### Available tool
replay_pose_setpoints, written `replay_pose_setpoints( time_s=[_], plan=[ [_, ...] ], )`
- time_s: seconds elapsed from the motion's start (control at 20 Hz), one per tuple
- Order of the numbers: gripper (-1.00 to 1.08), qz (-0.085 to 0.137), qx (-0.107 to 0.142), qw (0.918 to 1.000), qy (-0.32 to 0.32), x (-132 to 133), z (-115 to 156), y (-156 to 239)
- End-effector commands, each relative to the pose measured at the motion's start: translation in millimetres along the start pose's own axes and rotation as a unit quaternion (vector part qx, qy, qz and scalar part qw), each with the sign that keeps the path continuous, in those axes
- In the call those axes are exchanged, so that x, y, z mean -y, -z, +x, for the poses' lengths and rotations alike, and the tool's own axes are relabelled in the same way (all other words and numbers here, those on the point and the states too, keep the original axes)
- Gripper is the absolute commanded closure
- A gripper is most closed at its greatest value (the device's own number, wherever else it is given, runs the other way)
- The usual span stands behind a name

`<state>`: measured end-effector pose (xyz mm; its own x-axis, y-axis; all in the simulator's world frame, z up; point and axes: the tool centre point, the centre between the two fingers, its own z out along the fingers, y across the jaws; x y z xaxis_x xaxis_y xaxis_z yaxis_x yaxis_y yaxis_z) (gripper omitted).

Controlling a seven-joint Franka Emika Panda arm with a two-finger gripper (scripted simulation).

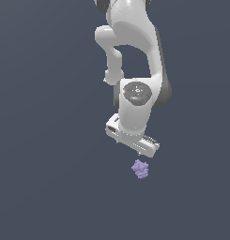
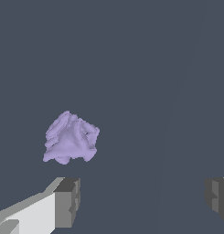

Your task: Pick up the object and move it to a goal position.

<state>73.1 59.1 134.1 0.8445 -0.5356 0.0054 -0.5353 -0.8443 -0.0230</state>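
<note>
the lavender blob (image 1: 141,169) lies on the dark surface just below the gripper (image 1: 135,146), untouched. the jaws stand spread wide and empty, the blob not yet between them. grasp, lift and carry remain.

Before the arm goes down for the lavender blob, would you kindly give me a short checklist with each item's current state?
1. Gripper open: ok, the fingers stand wide apart.
2. Nothing held between the jaws: ok.
3. Lavender blob in sight: ok, both views show it.
4. Blob centred between the fingers: not ok, in the wrist view it lies near one finger, off the midline.
5. Gripper above the blob: ok, roughly, in the exterior view.
6. Goal position marked: cannot tell, no marker shows.
</note>
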Motion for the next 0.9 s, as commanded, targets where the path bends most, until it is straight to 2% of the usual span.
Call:
replay_pose_setpoints(
  time_s=[0.0,0.4,0.85],
  plan=[
    [-0.92,-0.001,0.001,0.9995,-0.033,6,2,-4],
    [-0.92,-0.003,0.002,0.9911,-0.133,24,9,-17],
    [-0.92,-0.007,0.001,0.9704,-0.241,44,12,-32]
  ],
)
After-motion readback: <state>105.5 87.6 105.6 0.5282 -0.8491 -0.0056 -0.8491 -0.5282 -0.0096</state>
